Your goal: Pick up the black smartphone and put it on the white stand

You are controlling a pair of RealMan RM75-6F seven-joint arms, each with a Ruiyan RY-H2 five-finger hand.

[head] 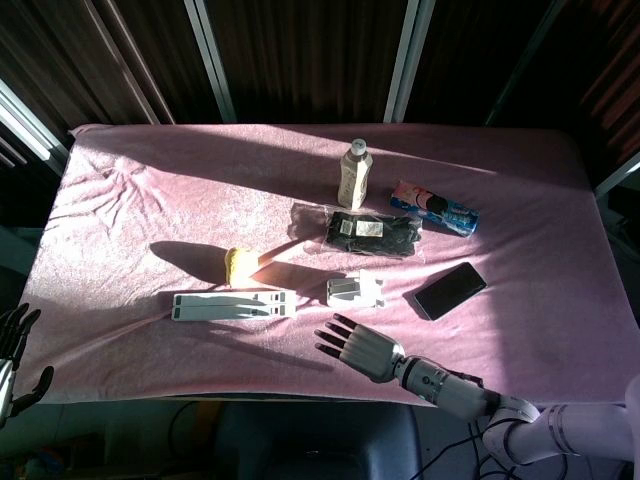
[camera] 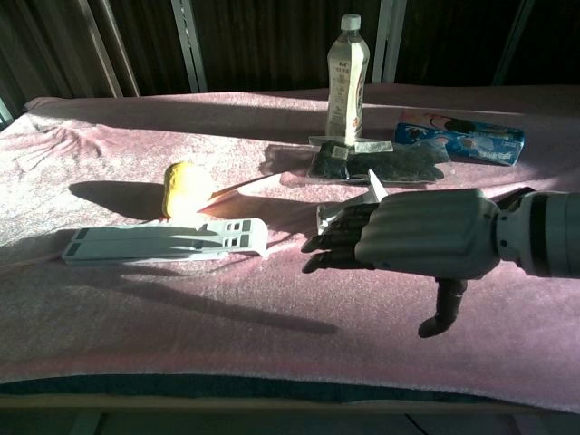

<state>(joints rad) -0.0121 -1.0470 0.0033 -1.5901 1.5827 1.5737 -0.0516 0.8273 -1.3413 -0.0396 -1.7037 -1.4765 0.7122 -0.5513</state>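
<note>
The black smartphone lies flat on the pink cloth at the right, screen up. In the chest view only its dark corner shows behind my right forearm. The white stand sits unfolded just left of the phone; its raised plate peeks over my knuckles. My right hand hovers open, palm down, near the front edge, just in front of the stand, fingers pointing left and holding nothing. My left hand hangs off the table's left front corner, fingers apart.
A long white folded holder lies at front left, a yellow sponge-like lump behind it. A clear bottle, a black packet and a blue snack packet sit further back.
</note>
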